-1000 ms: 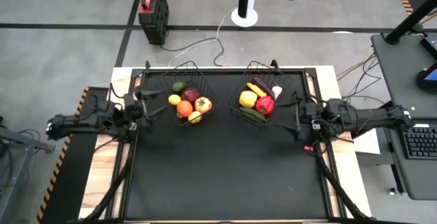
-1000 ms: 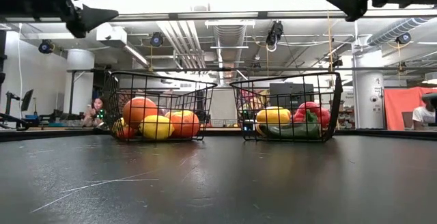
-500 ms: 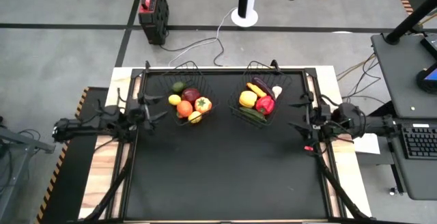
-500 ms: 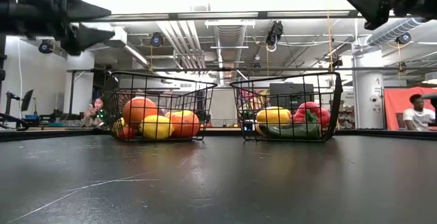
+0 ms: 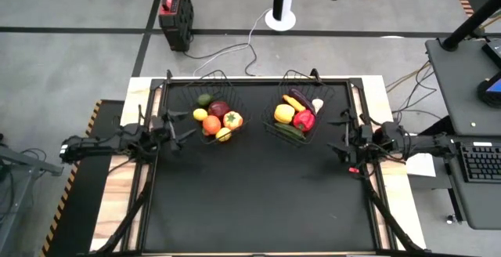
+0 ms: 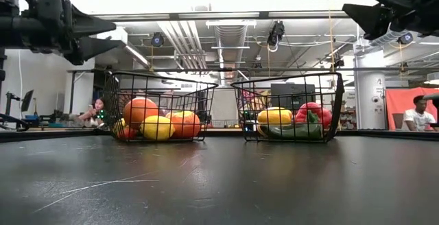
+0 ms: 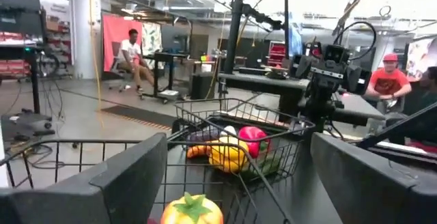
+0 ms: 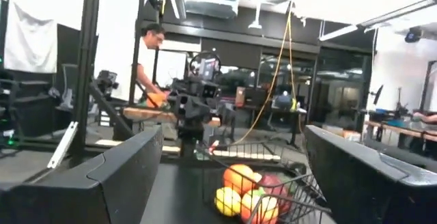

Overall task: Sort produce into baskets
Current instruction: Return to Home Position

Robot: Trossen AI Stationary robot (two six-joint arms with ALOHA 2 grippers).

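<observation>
Between the spread jaws stand both baskets (image 5: 213,77) (image 5: 301,75).

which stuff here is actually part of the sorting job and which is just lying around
Job: left basket, right basket, the produce in both, left gripper and right gripper, both open and empty.
Lying about: red-and-black box, white stand base, cables, keyboard.
</observation>
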